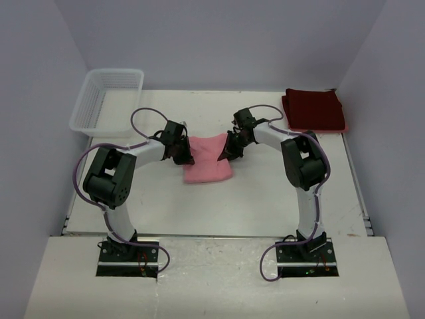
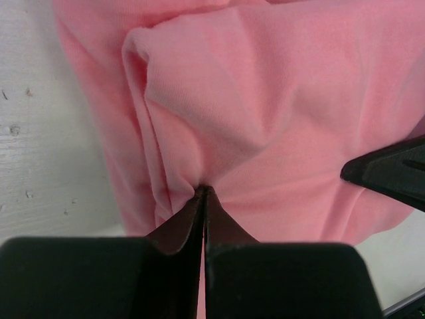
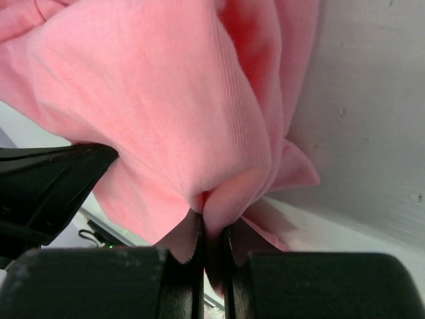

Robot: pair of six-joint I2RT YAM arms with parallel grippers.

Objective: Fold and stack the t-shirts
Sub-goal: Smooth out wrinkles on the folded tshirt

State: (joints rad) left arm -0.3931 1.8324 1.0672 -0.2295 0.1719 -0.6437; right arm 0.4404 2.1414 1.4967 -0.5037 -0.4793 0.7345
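Note:
The light pink t-shirt [image 1: 207, 159] lies partly folded in the middle of the table, its far edge pulled up between both arms. My left gripper [image 1: 184, 154] pinches the shirt's left side; the wrist view shows its jaws shut on a fold of pink cloth [image 2: 265, 113]. On the shirt's right side my right gripper [image 1: 226, 150] is shut on a bunched fold of the same cloth [image 3: 166, 100]. The dark maroon t-shirt [image 1: 312, 106] lies folded flat at the back right corner, far from both grippers.
A white lattice basket [image 1: 106, 100] stands at the back left corner. Grey walls close in the table at the back and on both sides. The white table [image 1: 219, 206] shows bare in front of the pink shirt.

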